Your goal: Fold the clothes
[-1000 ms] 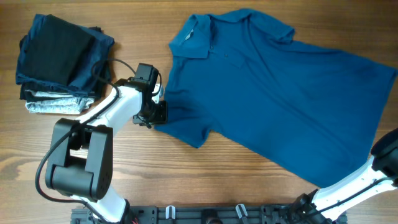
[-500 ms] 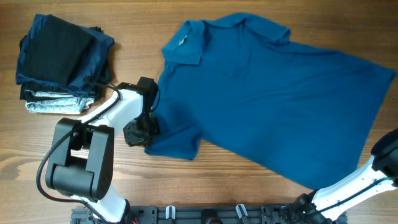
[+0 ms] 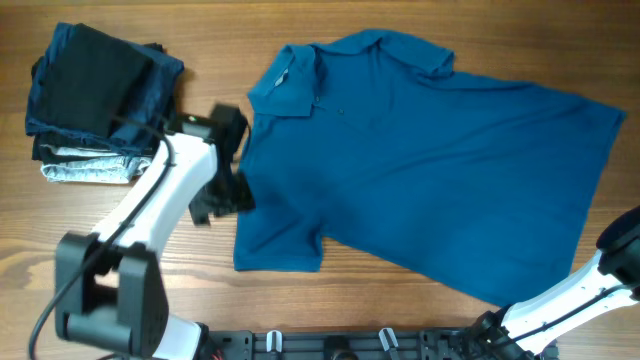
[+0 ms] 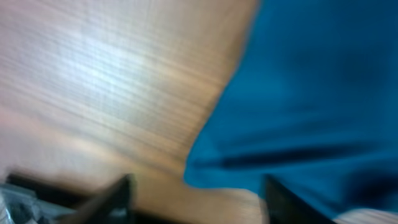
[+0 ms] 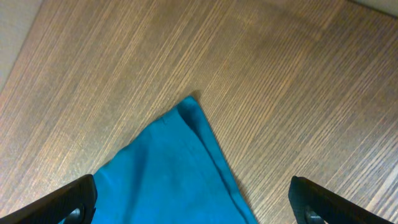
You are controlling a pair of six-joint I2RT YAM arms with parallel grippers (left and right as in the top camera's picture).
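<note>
Since the earlier frame the polo shirt [image 3: 430,170] is lying further left, and my left claw [image 3: 222,195] is now standing just beside its near sleeve with the fingers spread, though the wrist view is blurred. The shirt is lying opened out on the desk [image 3: 400,320], to the right of the pile of folded garments [image 3: 95,95]. My right claw [image 5: 196,202] is hanging spread above one shirt corner.

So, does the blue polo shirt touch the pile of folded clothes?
Apart. The overhead view shows bare table between the polo shirt and the folded pile.
</note>
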